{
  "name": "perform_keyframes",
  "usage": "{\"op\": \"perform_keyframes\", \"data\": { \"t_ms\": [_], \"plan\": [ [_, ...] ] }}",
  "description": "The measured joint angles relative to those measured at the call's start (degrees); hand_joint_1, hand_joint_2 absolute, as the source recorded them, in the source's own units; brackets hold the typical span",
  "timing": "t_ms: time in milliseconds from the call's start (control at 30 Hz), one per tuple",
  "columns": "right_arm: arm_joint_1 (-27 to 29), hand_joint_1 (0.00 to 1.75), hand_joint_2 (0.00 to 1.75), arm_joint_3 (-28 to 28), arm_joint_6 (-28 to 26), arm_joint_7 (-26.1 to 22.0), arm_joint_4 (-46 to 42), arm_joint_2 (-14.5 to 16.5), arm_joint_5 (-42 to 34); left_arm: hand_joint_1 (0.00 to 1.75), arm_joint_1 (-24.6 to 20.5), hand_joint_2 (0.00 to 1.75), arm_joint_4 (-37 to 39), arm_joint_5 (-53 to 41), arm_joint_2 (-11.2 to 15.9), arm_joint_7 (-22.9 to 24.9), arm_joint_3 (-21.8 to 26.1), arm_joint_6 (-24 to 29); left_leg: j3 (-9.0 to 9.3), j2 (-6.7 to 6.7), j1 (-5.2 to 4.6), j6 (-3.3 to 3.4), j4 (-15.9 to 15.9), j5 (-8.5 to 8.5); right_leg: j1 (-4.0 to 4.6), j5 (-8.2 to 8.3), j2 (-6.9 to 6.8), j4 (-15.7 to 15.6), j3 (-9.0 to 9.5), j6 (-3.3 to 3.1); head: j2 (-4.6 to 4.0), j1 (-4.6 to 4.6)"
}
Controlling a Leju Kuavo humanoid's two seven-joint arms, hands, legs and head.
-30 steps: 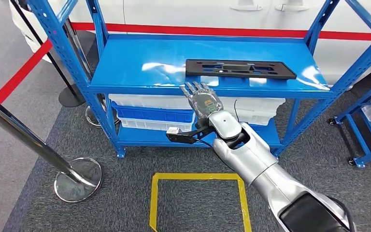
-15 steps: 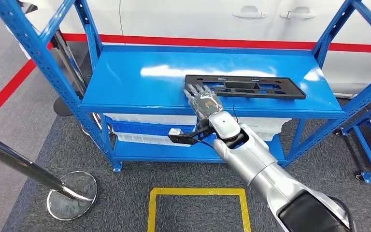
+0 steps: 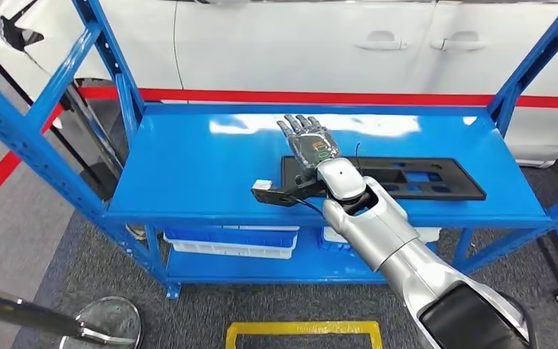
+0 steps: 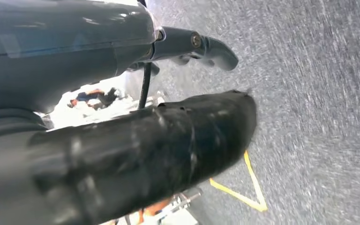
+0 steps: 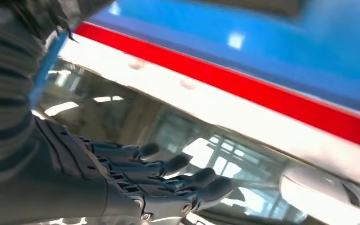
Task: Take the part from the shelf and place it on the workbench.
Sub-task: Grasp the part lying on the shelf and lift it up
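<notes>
While the flat black plastic part with rectangular cut-outs (image 3: 396,178) lies on the top board of the blue metal shelf (image 3: 189,171), your right hand (image 3: 309,144) reaches over its left end, fingers (image 5: 187,180) stretched out and holding nothing. Whether it touches the part, you cannot tell.

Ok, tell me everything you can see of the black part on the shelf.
The black part is a long, flat, rectangular plate, matte and plastic-looking, with several rectangular cut-outs along its length. It lies flat on the top level of the blue shelf, toward the shelf's right half and near its front edge, its long side running along the shelf. The robot's right hand is stretched out open above its left end, and the wrist hides that end, so contact cannot be judged. Nothing else lies on it.
</notes>
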Motion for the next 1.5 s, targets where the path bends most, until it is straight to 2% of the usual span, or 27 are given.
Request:
{"op": "perform_keyframes", "data": {
  "t_ms": [33, 67, 100, 133, 200, 233, 267, 300, 367, 400, 433, 500, 533, 600, 667, 700, 733, 767, 800, 833, 867, 900, 933, 1033, 1167, 1300, 1500],
  "plan": [
    [-0.4, 0.0, 1.75, -0.7, 0.3, 0.7, 0.3, -0.5, -0.3, 0.0, 0.0, 0.0, -0.1, 0.0, 0.0, -0.2, -0.1, 0.0, 0.78, 0.03, 0.1, 0.29, -0.5, -0.24, -0.05, 1.6, -0.17, 3.7, -2.39, 0.27, 0.0, 0.03],
    [-0.6, 0.0, 1.75, -1.5, 0.2, 1.0, 1.0, -1.2, -0.5, 0.0, 0.0, 0.0, -0.2, 0.1, 0.0, -0.5, -0.2, -0.1, 1.72, -0.08, 0.21, 0.54, -1.1, -0.65, -0.19, 2.43, -0.33, 7.5, -5.03, 0.57, 0.01, 0.04],
    [-0.7, 0.0, 1.31, -2.5, -0.2, 0.7, 2.1, -2.0, -0.8, 0.0, 0.0, 0.0, -0.4, 0.1, 0.0, -0.7, -0.2, -0.2, 2.77, -0.33, 0.22, 0.76, -1.6, -1.2, -0.34, 1.87, -0.48, 10.6, -7.61, 0.94, 0.01, 0.06],
    [-0.8, 0.0, 0.87, -3.4, -0.7, 0.1, 3.4, -2.8, -1.1, 0.0, 0.0, 0.0, -0.5, 0.0, 0.0, -0.8, -0.2, -0.3, 3.86, -0.59, 0.23, 0.9, -1.9, -1.84, -0.48, -0.09, -0.56, 12.5, -9.84, 1.22, 0.01, 0.08],
    [-0.8, 0.0, 0.0, -5.2, -1.1, -1.5, 5.5, -4.0, -3.2, 0.0, 0.3, 0.0, -0.7, -0.2, 0.0, -0.9, -0.2, -0.4, 6.11, -1.11, 0.2, 0.93, -2.2, -3.47, -0.62, -5.43, -0.6, 12.7, -13.02, 1.39, 0.0, 0.09],
    [-0.7, 0.0, 0.0, -6.4, -0.9, -2.5, 6.1, -4.3, -5.4, 0.0, 0.5, 0.0, -0.8, -0.4, 0.0, -0.9, -0.2, -0.4, 7.25, -1.2, 0.15, 0.93, -2.3, -4.36, -0.59, -6.65, -0.63, 11.1, -13.85, 1.26, 0.0, 0.09],
    [-0.7, 0.0, 0.0, -7.8, -0.6, -3.6, 6.5, -4.6, -8.1, 0.0, 0.6, 0.0, -0.9, -0.8, 0.0, -1.0, -0.2, -0.4, 8.42, -1.22, 0.05, 0.92, -2.3, -5.28, -0.51, -5.84, -0.67, 8.6, -14.24, 0.98, -0.01, 0.09],
    [-0.6, 0.0, 0.0, -9.5, -0.1, -4.6, 6.7, -4.7, -10.8, 0.0, 0.7, 0.0, -0.9, -1.2, 0.0, -1.1, -0.2, -0.4, 9.38, -1.17, -0.05, 0.87, -2.3, -6.2, -0.39, -2.47, -0.71, 5.1, -14.26, 0.58, -0.01, 0.09],
    [-0.4, 0.0, 0.0, -12.7, 0.8, -5.7, 6.7, -4.8, -14.5, 0.0, 0.6, 0.0, -0.9, -1.8, 0.0, -1.4, -0.2, -0.4, 10.86, -1.28, -0.33, 0.5, -2.0, -7.9, 0.1, 6.47, -0.58, -0.5, -13.96, -0.25, -0.02, 0.11],
    [-0.2, 0.0, 0.0, -13.8, 1.1, -6.0, 6.5, -4.8, -15.8, 0.0, 0.5, 0.0, -0.9, -1.9, 0.0, -1.5, -0.2, -0.5, 11.22, -1.41, -0.37, 0.22, -1.9, -8.57, 0.34, 9.38, -0.52, -1.9, -13.78, -0.59, -0.01, 0.11],
    [0.0, 0.0, 0.0, -14.7, 1.2, -6.1, 5.8, -4.7, -17.0, 0.0, 0.4, 0.0, -1.0, -1.8, 0.1, -1.5, -0.2, -0.5, 11.57, -1.51, -0.41, -0.08, -1.6, -8.85, 0.54, 10.38, -0.48, -2.2, -13.62, -0.86, -0.01, 0.13],
    [0.8, 0.0, 0.0, -17.1, 1.4, -5.9, 3.0, -4.4, -20.6, 0.0, 0.4, 0.0, -1.1, -1.1, 0.1, -1.2, -0.3, -0.4, 11.61, -1.43, -0.35, -0.59, -0.7, -8.92, 0.47, 9.93, -0.56, -2.4, -12.84, -1.4, 0.01, 0.16],
    [1.2, 0.0, 0.0, -18.8, 1.6, -5.6, 0.8, -4.0, -22.8, 0.0, 0.5, 0.0, -1.3, -0.4, 0.1, -0.9, -0.4, -0.4, 11.07, -1.29, -0.34, -0.79, 0.8, -9.05, 0.34, 9.76, -0.57, -2.8, -12.39, -1.7, 0.01, 0.17],
    [2.2, 0.0, 0.0, -22.1, 2.1, -4.8, -3.8, -3.3, -25.9, 0.0, 0.7, 0.0, -1.5, 0.8, 0.1, -0.1, -0.8, -0.4, 8.2, -1.05, -0.21, -1.2, 6.0, -11.06, 0.17, 9.4, -0.53, -3.2, -11.64, -2.2, 0.01, 0.15],
    [3.6, 0.0, 0.0, -24.0, 2.4, -4.2, -7.8, -2.9, -26.8, 0.0, 0.8, 0.0, -1.7, 1.6, 0.1, 0.3, -1.2, -0.4, 4.01, -0.92, -0.12, -1.68, 12.2, -14.22, 0.24, 8.87, -0.5, -3.3, -11.26, -2.5, 0.0, 0.13],
    [4.5, 0.0, 0.44, -24.6, 2.5, -4.0, -9.4, -2.8, -26.9, 0.0, 0.9, 0.0, -1.8, 1.9, 0.1, 0.4, -1.3, -0.4, 2.46, -0.85, -0.11, -1.83, 13.7, -14.88, 0.3, 8.58, -0.5, -3.2, -11.04, -2.53, 0.0, 0.13],
    [5.3, 0.0, 0.87, -25.1, 2.6, -4.0, -10.9, -2.7, -27.1, 0.0, 1.0, 0.0, -1.9, 2.2, 0.1, 0.6, -1.5, -0.4, 1.71, -0.8, -0.11, -1.87, 13.5, -14.27, 0.35, 8.28, -0.5, -3.1, -10.79, -2.53, 0.0, 0.13],
    [6.0, 0.0, 1.31, -25.6, 2.9, -4.1, -12.2, -2.7, -27.6, 0.0, 1.1, 0.0, -2.0, 2.4, 0.1, 0.9, -1.7, -0.4, 1.9, -0.77, -0.12, -1.82, 11.4, -12.31, 0.38, 7.98, -0.48, -2.9, -10.53, -2.5, -0.01, 0.13],
    [6.5, 0.0, 1.75, -26.1, 3.5, -4.3, -13.5, -2.7, -28.3, 0.0, 1.2, 0.0, -2.1, 2.6, 0.1, 1.1, -1.9, -0.4, 2.84, -0.75, -0.14, -1.61, 7.8, -9.45, 0.41, 7.68, -0.45, -2.7, -10.29, -2.45, 0.0, 0.13],
    [7.1, 0.0, 1.75, -26.5, 4.2, -4.7, -14.7, -2.7, -29.3, 0.0, 1.2, 0.0, -2.2, 2.7, 0.1, 1.3, -2.0, -0.4, 3.78, -0.76, -0.24, -1.33, 4.4, -7.34, 0.46, 7.44, -0.41, -2.5, -10.12, -2.36, 0.0, 0.14],
    [7.7, 0.0, 1.75, -26.9, 5.1, -5.2, -15.8, -2.7, -30.5, 0.0, 1.2, 0.0, -2.3, 2.7, 0.1, 1.4, -2.1, -0.3, 4.52, -0.8, -0.37, -0.99, 1.7, -6.39, 0.5, 7.27, -0.34, -2.3, -10.13, -2.24, 0.01, 0.14],
    [8.5, 0.0, 1.75, -27.2, 6.0, -5.6, -17.0, -2.7, -31.7, 0.0, 1.3, 0.0, -2.4, 2.7, 0.1, 1.5, -2.1, -0.3, 4.94, -0.82, -0.5, -0.62, 0.0, -5.8, 0.56, 7.13, -0.27, -2.1, -10.22, -2.04, 0.01, 0.15],
    [9.5, 0.0, 1.75, -27.3, 6.8, -6.0, -18.2, -2.7, -32.7, 0.0, 1.3, 0.0, -2.5, 2.7, 0.2, 1.5, -2.1, -0.2, 5.0, -0.83, -0.53, -0.43, -0.4, -5.97, 0.66, 6.88, -0.22, -2.0, -10.31, -1.91, 0.01, 0.15],
    [12.4, 0.0, 1.75, -27.3, 7.9, -6.9, -21.8, -2.7, -34.6, 0.0, 1.5, 0.0, -2.5, 2.8, 0.2, 1.5, -2.1, 0.0, 5.23, -0.79, -0.44, -0.42, -0.7, -5.03, 0.83, 6.52, -0.21, -1.9, -10.3, -1.96, -0.01, 0.19],
    [14.9, 0.0, 1.75, -26.7, 9.3, -7.3, -26.0, -3.3, -37.9, 0.0, 1.4, 0.0, -2.5, 3.5, 0.2, 1.6, -2.1, 0.6, 5.23, -0.82, -0.6, -0.25, -0.7, -4.92, 0.72, 6.82, -0.23, -2.2, -10.12, -1.34, 0.01, 0.2],
    [18.1, 0.0, 1.75, -24.2, 9.6, -7.4, -30.7, -5.5, -40.1, 0.0, 1.4, 0.0, -2.5, 4.9, 0.2, 1.9, -2.2, 1.4, 5.24, -0.82, -0.61, -0.04, -0.7, -4.99, 0.72, 6.87, -0.23, -2.4, -10.02, -1.25, 0.01, 0.19],
    [21.9, 0.0, 1.75, -19.3, 6.8, -7.5, -36.2, -10.3, -36.1, 0.0, 1.5, 0.0, -2.5, 6.5, 0.1, 3.0, -2.7, 1.9, 5.24, -0.81, -0.62, 0.19, -0.7, -5.13, 0.69, 6.8, -0.23, -2.4, -10.01, -0.98, 0.0, 0.19]
  ]
}}
